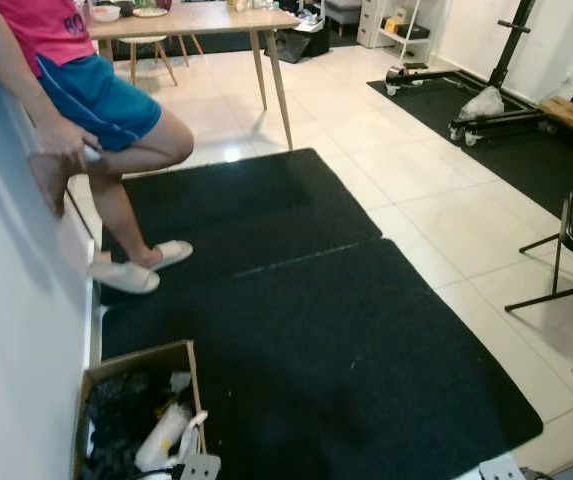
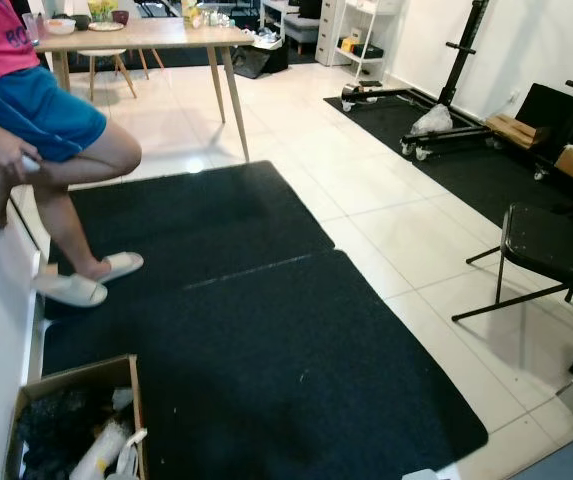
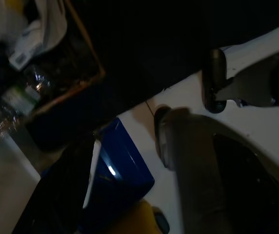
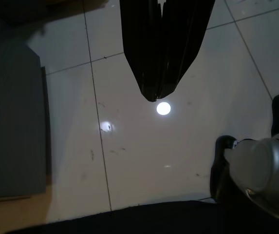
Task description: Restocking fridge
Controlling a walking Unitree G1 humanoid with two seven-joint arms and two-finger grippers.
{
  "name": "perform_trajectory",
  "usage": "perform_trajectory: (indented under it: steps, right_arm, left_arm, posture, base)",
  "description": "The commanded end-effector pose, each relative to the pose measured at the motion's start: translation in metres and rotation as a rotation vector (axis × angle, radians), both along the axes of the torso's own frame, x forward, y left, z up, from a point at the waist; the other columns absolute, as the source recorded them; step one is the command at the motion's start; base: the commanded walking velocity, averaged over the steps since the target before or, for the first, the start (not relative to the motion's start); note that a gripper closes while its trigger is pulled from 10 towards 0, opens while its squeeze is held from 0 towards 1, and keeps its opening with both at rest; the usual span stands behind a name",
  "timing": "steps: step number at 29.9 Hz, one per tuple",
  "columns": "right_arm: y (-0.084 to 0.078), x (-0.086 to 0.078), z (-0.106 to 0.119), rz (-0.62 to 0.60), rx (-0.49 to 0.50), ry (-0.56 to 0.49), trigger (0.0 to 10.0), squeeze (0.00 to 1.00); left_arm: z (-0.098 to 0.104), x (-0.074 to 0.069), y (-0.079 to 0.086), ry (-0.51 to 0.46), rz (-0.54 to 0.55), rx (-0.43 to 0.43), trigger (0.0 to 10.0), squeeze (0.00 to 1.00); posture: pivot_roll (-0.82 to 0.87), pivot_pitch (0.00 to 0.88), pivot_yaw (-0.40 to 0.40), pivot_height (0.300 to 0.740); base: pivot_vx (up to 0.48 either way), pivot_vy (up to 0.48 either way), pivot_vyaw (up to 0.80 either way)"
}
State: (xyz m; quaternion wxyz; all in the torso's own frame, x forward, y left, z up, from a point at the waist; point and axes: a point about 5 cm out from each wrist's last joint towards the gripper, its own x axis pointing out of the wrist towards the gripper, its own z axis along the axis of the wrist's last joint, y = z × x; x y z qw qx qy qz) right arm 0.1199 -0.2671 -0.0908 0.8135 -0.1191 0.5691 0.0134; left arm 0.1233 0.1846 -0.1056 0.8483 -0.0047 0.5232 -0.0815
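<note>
A cardboard box (image 1: 188,372) of packaged goods, no label legible, sits at the near-left edge of a black mat (image 1: 306,300) beside a person (image 1: 86,90) leaning on the white wall, while the right gripper (image 4: 155,92) hangs with fingers together over tiled floor (image 4: 144,146).

Home living room: tiled floor, black mat (image 1: 296,300) centre, dining table (image 1: 201,20) at 12 o'clock, folding chair (image 2: 551,250) at 3 o'clock.

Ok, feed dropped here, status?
Right gripper shut, moving over tile. Cardboard box of supplies low left on black mat. Person leaning by the white wall.
</note>
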Motion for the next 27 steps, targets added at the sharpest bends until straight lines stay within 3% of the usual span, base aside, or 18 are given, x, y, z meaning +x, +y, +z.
perform_trajectory:
  steps: [1,23,27]
  right_arm:
    - [-0.0006,0.0030,0.0012,0.000,0.002,-0.009,10.0,0.00]
    - [0.0008,0.0015,0.0002,0.019,0.003,0.011,10.0,0.00]
    - [0.0011,0.0004,-0.0002,0.002,0.015,0.017,10.0,0.00]
  left_arm:
    - [-0.0020,-0.0064,-0.0007,0.019,-0.007,0.001,10.0,0.00]
    - [-0.0015,-0.0048,-0.0006,0.014,-0.016,0.001,10.0,0.00]
    - [-0.0015,-0.0048,-0.0004,0.014,-0.015,0.002,10.0,0.00]
  posture:
    - [-0.03,0.000,-0.031,0.740]
    - [-0.03,0.000,-0.025,0.740]
    - [-0.04,0.000,-0.024,0.740]
  base:
    - [0.296,0.000,0.00]
    - [0.302,0.000,0.00]
    - [0.300,0.000,-0.79]
